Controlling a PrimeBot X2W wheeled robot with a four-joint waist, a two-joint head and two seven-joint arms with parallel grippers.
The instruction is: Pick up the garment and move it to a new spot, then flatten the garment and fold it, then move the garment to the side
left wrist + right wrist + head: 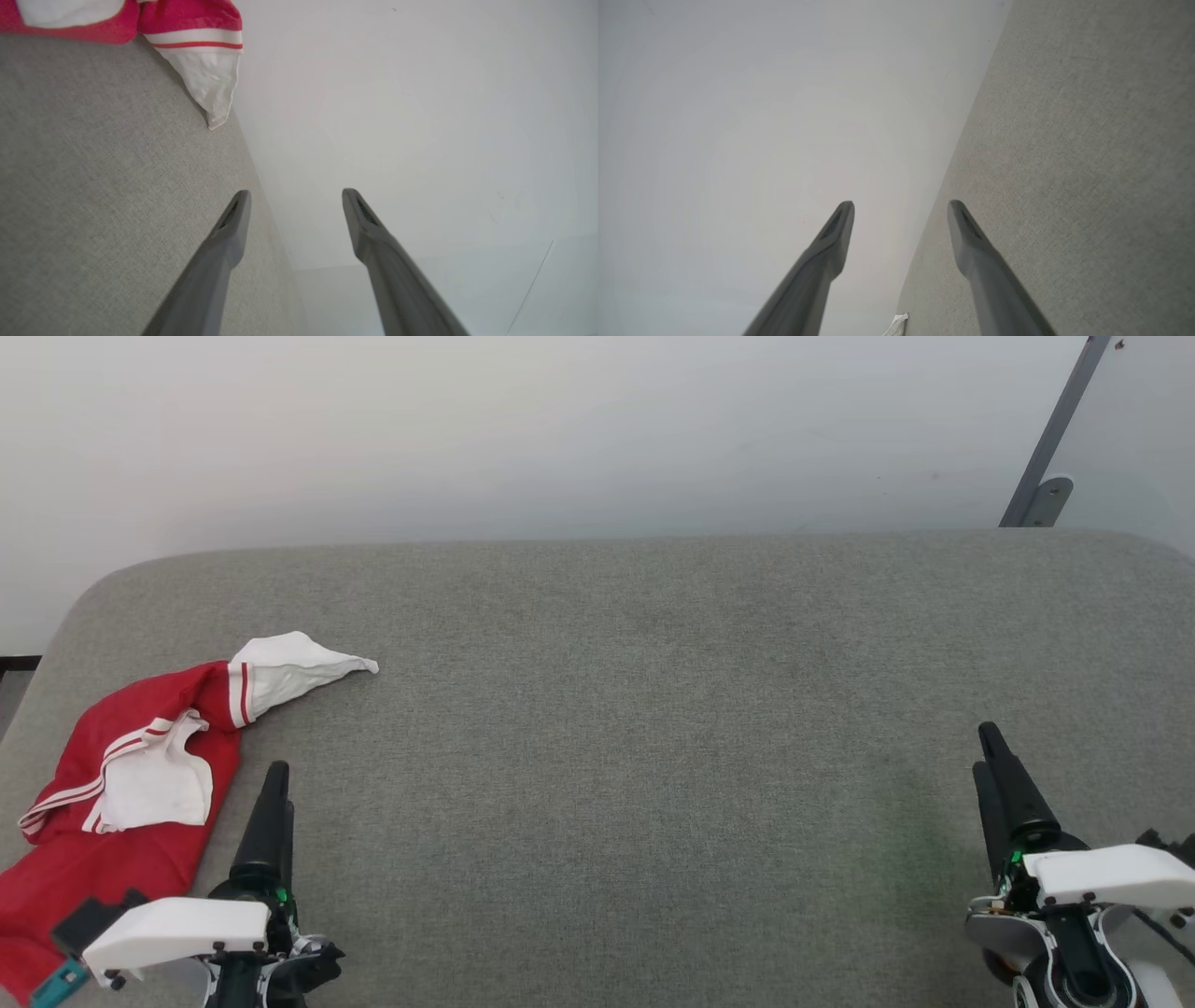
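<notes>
The garment [121, 775], red with white sleeves and red-white striped trim, lies crumpled at the left end of the grey padded surface [635, 709]. One white sleeve [299, 667] sticks out to the right. My left gripper [274, 793] hovers just right of the heap, open and holding nothing. In the left wrist view the garment [196, 42] sits at the top left, well ahead of the open left gripper [294, 198]. My right gripper [991, 756] stands open and empty at the far right, also seen as the right gripper [901, 210].
A pale wall [560, 429] rises behind the surface's far edge. A grey metal bracket [1046, 476] leans at the back right. The surface's rounded left corner [84, 607] lies close to the garment. The tip of the garment's white sleeve [896, 324] shows at the bottom of the right wrist view.
</notes>
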